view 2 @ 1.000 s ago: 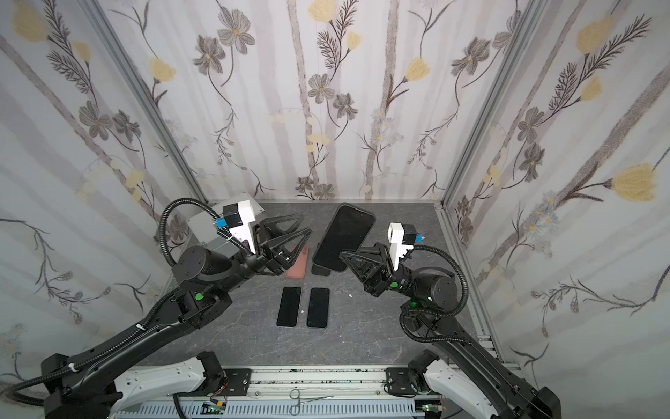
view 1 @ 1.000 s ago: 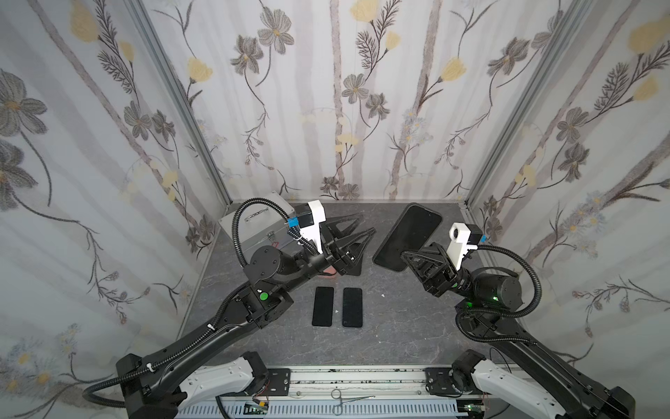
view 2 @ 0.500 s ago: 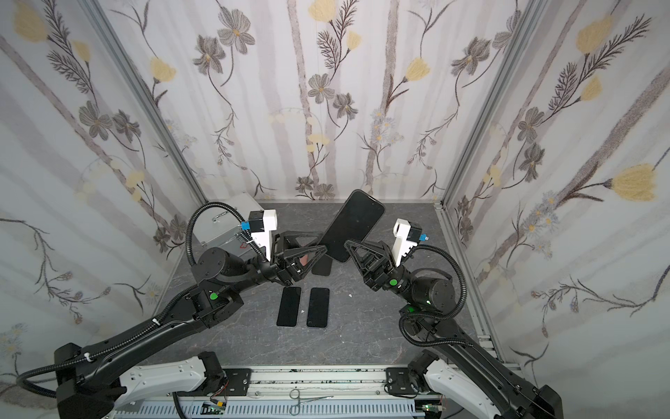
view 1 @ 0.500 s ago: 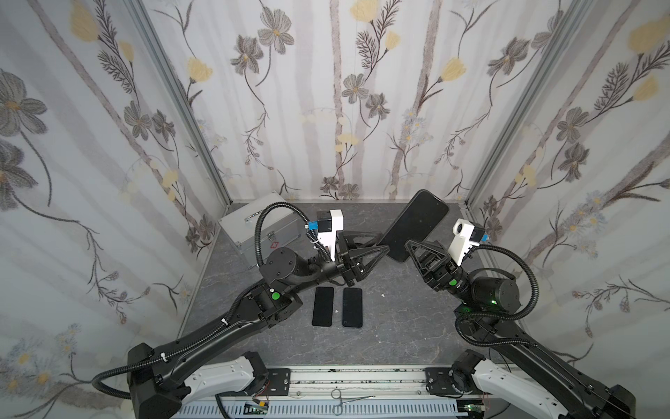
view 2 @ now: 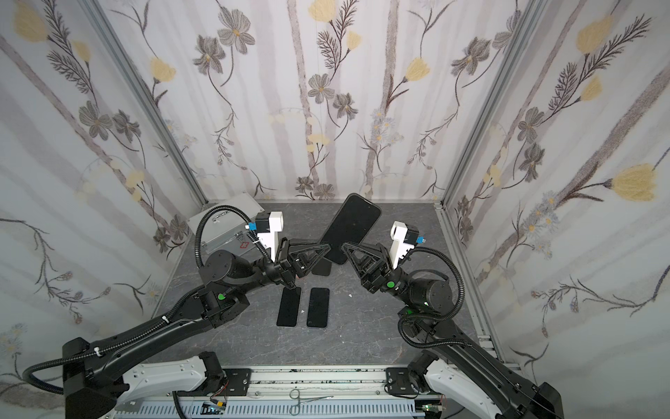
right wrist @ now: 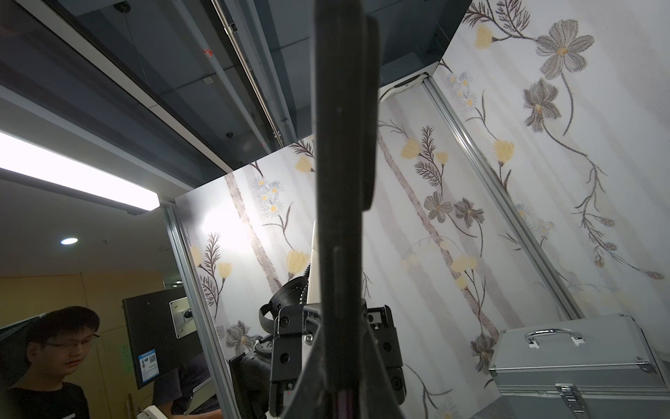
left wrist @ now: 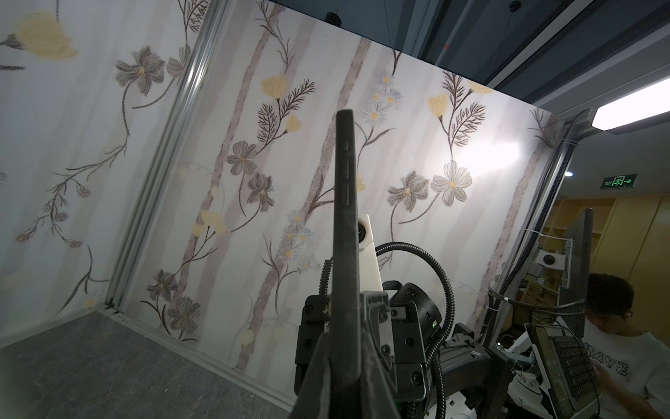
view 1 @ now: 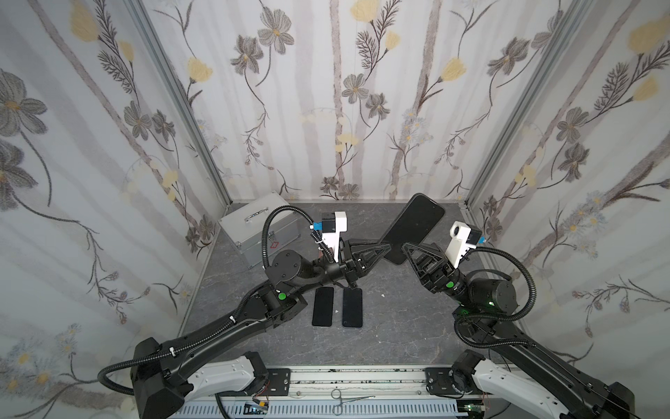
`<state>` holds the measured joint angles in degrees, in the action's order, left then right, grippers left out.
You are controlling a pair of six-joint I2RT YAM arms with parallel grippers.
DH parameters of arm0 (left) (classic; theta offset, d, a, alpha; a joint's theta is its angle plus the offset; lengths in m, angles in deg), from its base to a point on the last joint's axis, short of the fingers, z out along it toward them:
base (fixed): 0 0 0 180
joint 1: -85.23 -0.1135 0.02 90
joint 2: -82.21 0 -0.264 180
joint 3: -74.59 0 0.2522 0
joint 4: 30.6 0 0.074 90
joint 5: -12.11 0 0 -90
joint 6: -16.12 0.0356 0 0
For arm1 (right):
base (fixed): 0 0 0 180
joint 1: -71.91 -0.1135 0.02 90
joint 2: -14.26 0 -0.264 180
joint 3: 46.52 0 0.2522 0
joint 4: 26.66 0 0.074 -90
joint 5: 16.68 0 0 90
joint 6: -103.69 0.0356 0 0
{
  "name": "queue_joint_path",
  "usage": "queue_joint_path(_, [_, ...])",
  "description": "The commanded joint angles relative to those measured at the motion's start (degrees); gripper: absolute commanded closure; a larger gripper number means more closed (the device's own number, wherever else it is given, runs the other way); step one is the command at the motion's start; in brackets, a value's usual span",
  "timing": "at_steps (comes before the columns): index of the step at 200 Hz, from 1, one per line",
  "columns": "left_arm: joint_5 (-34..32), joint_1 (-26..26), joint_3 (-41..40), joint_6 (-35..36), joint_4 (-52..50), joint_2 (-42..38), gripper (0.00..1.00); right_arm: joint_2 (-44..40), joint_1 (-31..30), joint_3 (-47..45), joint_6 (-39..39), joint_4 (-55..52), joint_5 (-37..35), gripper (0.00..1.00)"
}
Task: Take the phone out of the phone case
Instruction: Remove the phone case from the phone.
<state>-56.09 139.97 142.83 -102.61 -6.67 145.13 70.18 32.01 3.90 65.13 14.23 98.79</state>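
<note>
1. My left gripper [view 1: 387,248] and right gripper [view 1: 405,247] meet just right of centre in both top views, raised above the grey table [view 1: 398,326].
2. The phone [view 1: 413,226] stands tilted between them, screen towards the camera. Its lower end sits at my fingertips and its upper end leans towards the upper right of the frame.
3. In the left wrist view the phone case [left wrist: 346,174] shows edge-on, running up the middle of the frame. My left fingers are pressed together on its lower part, one on each face.
4. In the right wrist view my right gripper [right wrist: 339,348] pinches the same edge-on slab from the opposite side.
5. I cannot tell whether the phone has parted from the case anywhere.
6. Below the grip, two bare black phones [view 1: 322,307] [view 1: 352,308] lie flat side by side. A silver box [view 1: 261,228] sits at the left rear.
</note>
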Motion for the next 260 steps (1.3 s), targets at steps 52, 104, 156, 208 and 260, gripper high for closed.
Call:
queue_joint_path(52, [1.1, -10.92, -12.05, 2.36, -1.71, -5.88, 1.0, -9.84, 10.05, 1.05, -18.21, -40.56, -12.57, 0.43])
queue_joint_path(104, [9.31, -11.16, -15.77, 17.91, -7.79, -5.52, 1.0, -1.0, 24.3, 11.86, -25.89, -49.5, 16.99, 0.38])
queue_joint_path(156, [16.67, -11.15, -16.91, 26.27, -8.11, -4.38, 1.0, 4.02, 22.81, 16.57, -27.13, -50.17, 24.35, 0.3])
queue_joint_path(208, [16.53, -11.14, -16.92, 27.98, -8.07, -4.81, 1.0, 4.68, 22.5, 16.77, -26.47, -52.87, 29.64, 0.34])
queue_joint_path(260, [15.43, -11.17, -17.13, 28.73, -8.12, -6.03, 1.0, 4.85, 22.54, 16.77, -23.73, -54.51, 30.93, 0.38])
